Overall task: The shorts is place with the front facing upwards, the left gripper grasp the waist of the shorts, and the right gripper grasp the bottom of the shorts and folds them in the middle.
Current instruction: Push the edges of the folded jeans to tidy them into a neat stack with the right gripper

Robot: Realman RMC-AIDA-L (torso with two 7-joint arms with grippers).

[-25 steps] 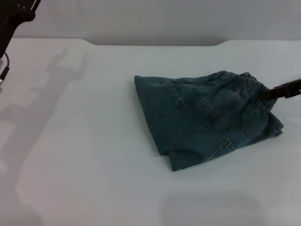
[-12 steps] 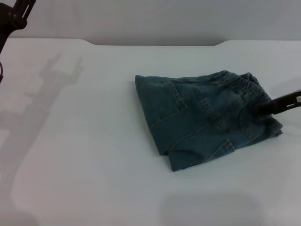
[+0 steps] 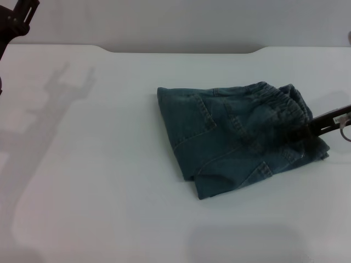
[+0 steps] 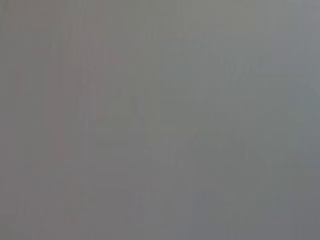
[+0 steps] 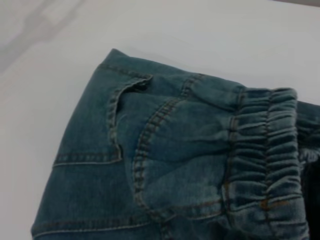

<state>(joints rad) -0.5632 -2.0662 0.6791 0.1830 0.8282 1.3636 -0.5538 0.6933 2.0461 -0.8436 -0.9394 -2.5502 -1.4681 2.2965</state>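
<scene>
One pair of shorts [image 3: 241, 137] lay already doubled over on the white table [image 3: 98, 181], and no containers were in sight.

Relative to the shorts, the right gripper [image 3: 323, 121] sat at their right edge, touching the gathered waist [image 3: 285, 98]; whether its jaws had closed on cloth could not be told. The left gripper [image 3: 16, 19] hung well apart, up toward the table's far left corner, its opening unclear too. Judging by the limp folds, the denim seemed soft, fairly light and not slippery; the thick elastic waist [image 5: 265, 160] or the stitched seams looked the surest places to pinch.
</scene>
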